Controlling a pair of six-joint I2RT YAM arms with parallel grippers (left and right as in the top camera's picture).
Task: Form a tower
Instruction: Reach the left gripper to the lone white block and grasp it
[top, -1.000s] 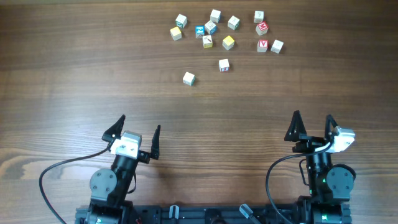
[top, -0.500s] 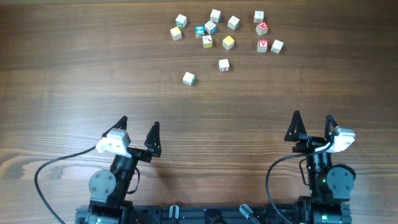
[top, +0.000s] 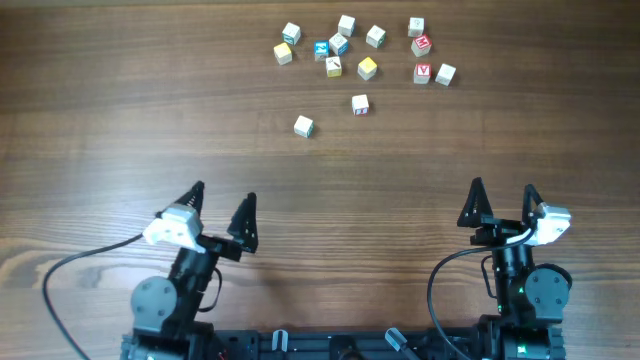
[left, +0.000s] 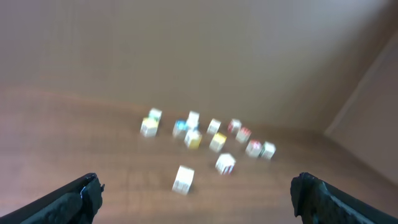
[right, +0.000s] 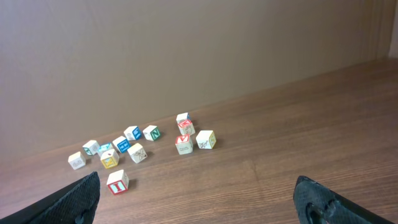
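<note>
while cubes (top: 367, 68) lie loose, their spread runs left-right.

Overhead looks straight down; both low wrist views share the cubes (top: 367, 68).

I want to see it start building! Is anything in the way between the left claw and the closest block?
Nothing visible is. Only bare wooden table lies between the open left gripper and the nearest cube, which sits apart from the other cubes.

Scattered cubes (right: 135, 152), some maybe touching, jaws apart
</note>
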